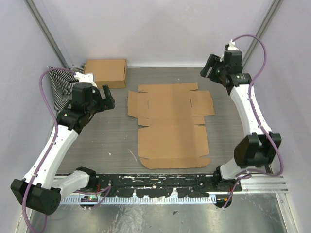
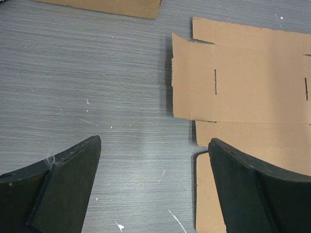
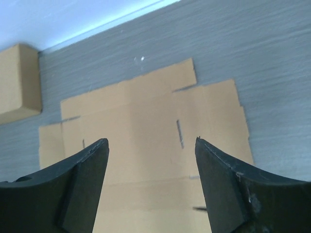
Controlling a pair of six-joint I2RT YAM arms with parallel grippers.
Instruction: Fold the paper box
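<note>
The paper box (image 1: 170, 124) lies unfolded and flat in the middle of the grey table, a brown die-cut sheet with flaps and slits. My left gripper (image 1: 108, 97) hovers off the sheet's left edge, open and holding nothing. In the left wrist view its jaws (image 2: 154, 140) stand wide over bare table, with the sheet (image 2: 243, 82) to their right. At the back right, my right gripper (image 1: 209, 68) is raised above the table and also open. Through the right wrist view its empty jaws (image 3: 151, 140) frame the sheet (image 3: 146, 111) below, apart from it.
A closed brown cardboard box (image 1: 106, 73) sits at the back left, also seen in the left wrist view (image 2: 121, 6) and the right wrist view (image 3: 17, 82). A striped cloth (image 1: 60, 85) lies by the left wall. Walls enclose three sides; a black rail (image 1: 160, 187) runs along the near edge.
</note>
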